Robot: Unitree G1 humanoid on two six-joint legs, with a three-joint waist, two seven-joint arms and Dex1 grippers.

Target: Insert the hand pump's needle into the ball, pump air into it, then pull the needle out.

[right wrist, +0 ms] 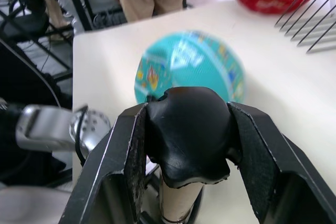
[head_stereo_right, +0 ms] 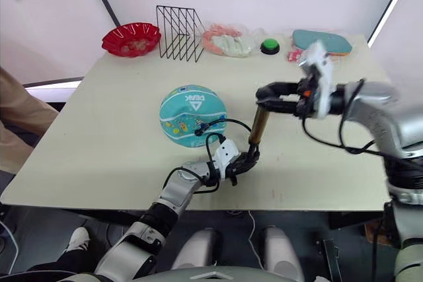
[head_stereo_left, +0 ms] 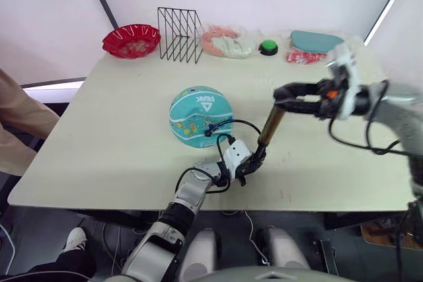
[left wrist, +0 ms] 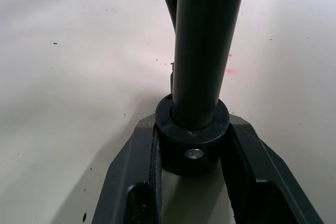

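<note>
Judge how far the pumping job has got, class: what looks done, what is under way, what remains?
Looks done: the hose runs from the hand pump to the ball, so the needle seems inserted, though it is too small to see. In hand: the left gripper clamps the end cap and the right gripper grips the T-handle, set for pumping. Left: pulling the needle out.

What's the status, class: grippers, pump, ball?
Left gripper shut on pump base. Right gripper shut on its handle. Hose reaches ball. Nothing in the way.
</note>
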